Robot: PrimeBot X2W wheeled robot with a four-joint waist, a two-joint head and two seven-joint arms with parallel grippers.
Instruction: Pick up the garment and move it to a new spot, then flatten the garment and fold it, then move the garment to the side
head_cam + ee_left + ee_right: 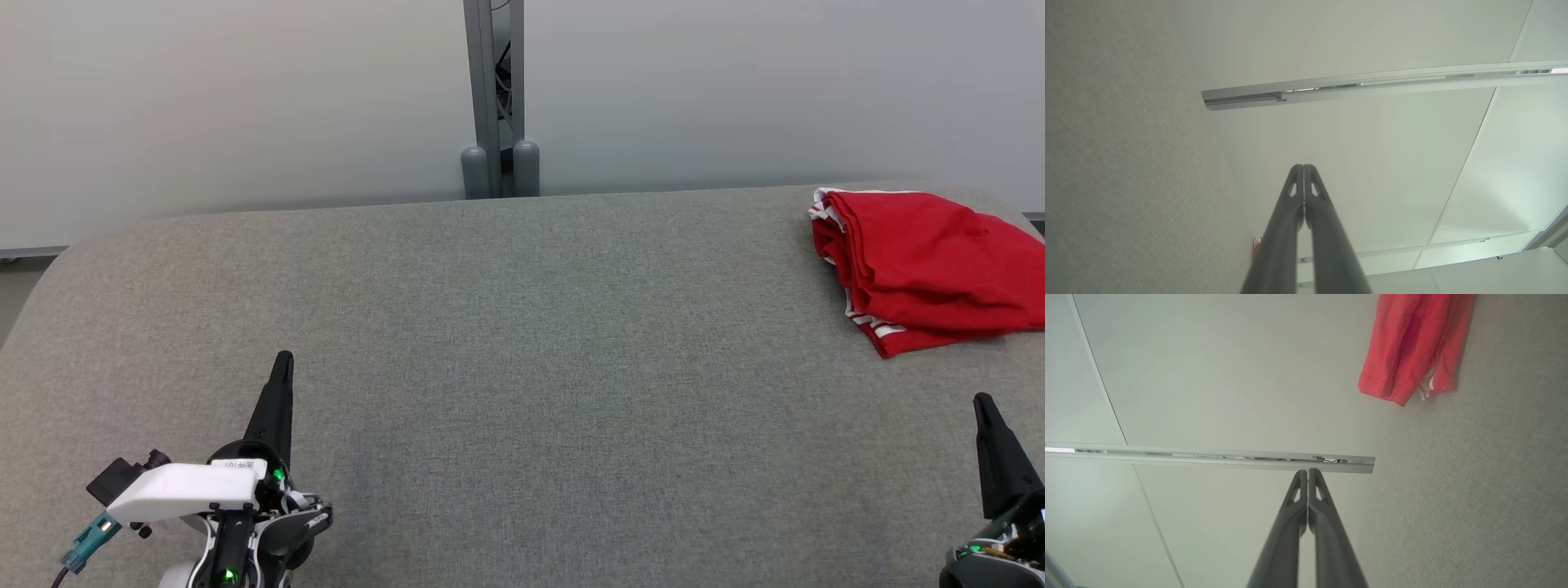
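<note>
- Left gripper (283, 361): at lower left over the grey fabric-covered surface (522, 343). Its fingers are pressed together, point away from the robot and hold nothing.
- Red garment (922, 265): folded, with white-striped trim at its edges. It lies at the surface's far right, apart from both grippers.
- Right gripper (983, 402): at lower right, near the garment's near edge. Its fingers meet tip to tip and are empty.

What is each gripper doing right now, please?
Left gripper: closed, holding nothing.
Right gripper: closed, holding nothing.
</note>
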